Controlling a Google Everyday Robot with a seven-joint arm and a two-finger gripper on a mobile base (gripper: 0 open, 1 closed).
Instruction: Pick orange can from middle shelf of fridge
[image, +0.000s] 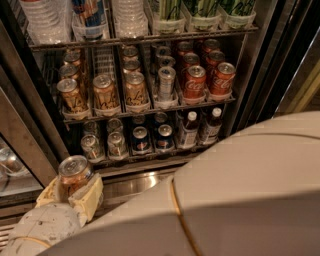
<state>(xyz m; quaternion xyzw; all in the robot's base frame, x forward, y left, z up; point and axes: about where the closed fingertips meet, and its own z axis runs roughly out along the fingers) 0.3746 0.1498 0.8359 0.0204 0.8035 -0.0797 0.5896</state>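
My gripper (70, 189) is clenching the orange can (74, 171) between its yellow fingers (88, 196), low at the left, outside the fridge (260, 75), hanging well below the middle shelf (105, 62) and apart from its front rail (150, 112).

White Coca-Cola script on red cans (194, 82), middle shelf (150, 111). Jaws lower left, clamped round orange can (75, 175), script illegible.
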